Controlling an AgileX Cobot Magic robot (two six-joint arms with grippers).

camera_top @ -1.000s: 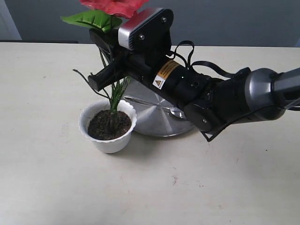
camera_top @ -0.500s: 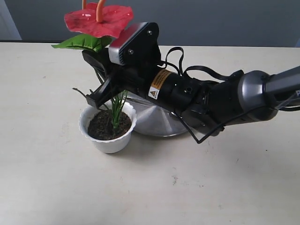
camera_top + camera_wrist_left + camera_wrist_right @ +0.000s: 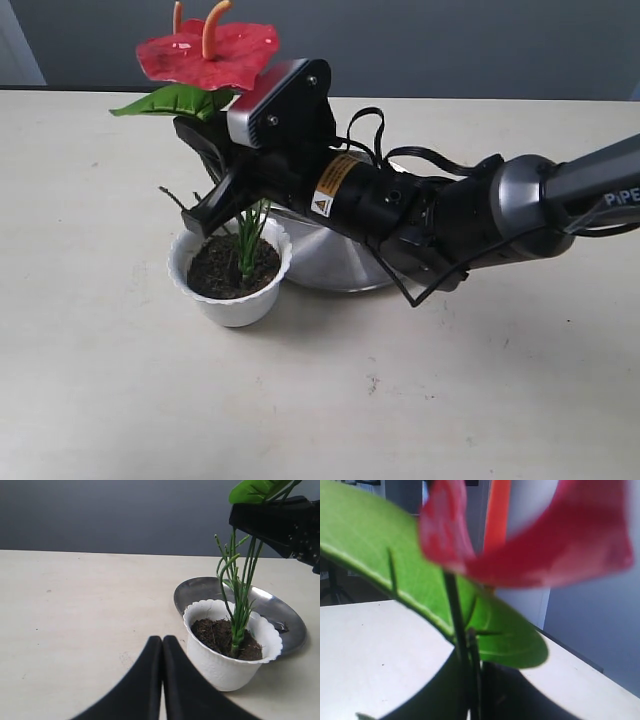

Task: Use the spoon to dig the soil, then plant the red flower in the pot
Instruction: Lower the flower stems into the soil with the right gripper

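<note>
The red flower (image 3: 210,52) stands upright over the white scalloped pot (image 3: 232,300), its green leaf (image 3: 172,101) just below the petals. Its thin stems (image 3: 239,615) run down into the dark soil (image 3: 217,635) in the pot. My right gripper (image 3: 218,170) reaches across from the right and is shut on the stems a little above the pot rim. In the right wrist view the stems (image 3: 462,645) pass between the dark fingers (image 3: 520,690). My left gripper (image 3: 162,642) is shut on nothing, well above the table near the pot. The spoon is hidden behind the right arm.
A shiny steel plate (image 3: 335,262) lies right behind the pot, touching it, mostly covered by the right arm (image 3: 450,215). Bare beige table (image 3: 120,400) spreads in front and to the left. A grey wall runs along the far table edge.
The right gripper has come down and tilted toward the pot, lowering the flower so its stems sit deeper in the soil. In the last half second it hardly moved.
</note>
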